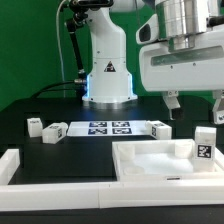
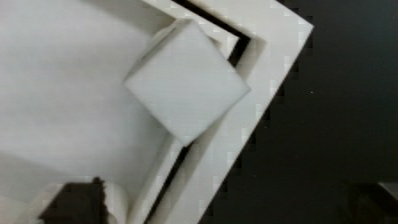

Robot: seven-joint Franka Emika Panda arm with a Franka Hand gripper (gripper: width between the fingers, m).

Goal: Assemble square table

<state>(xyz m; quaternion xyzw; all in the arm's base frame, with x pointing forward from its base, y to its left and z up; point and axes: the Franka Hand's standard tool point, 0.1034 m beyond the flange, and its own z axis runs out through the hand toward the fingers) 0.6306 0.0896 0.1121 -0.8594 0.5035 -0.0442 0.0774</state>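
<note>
The square tabletop slab [image 1: 150,162] lies flat at the front on the exterior view's right, raised rim up. One tagged leg post [image 1: 205,143] stands upright at its right edge. Three more leg posts lie on the black table: two on the left [image 1: 33,126] [image 1: 55,131] and one behind the slab [image 1: 160,127]. My gripper [image 1: 195,103] hangs above the slab, open and empty. In the wrist view the upright leg post shows its diamond-shaped top end [image 2: 187,90]. The gripper [image 2: 231,210] shows only as dark fingertips [image 2: 80,203] at the frame's edge.
The marker board [image 1: 105,127] lies in front of the robot base [image 1: 107,80]. A long low white border wall [image 1: 55,192] runs along the front and up the left side. Its edge also shows beside the slab in the wrist view [image 2: 267,90].
</note>
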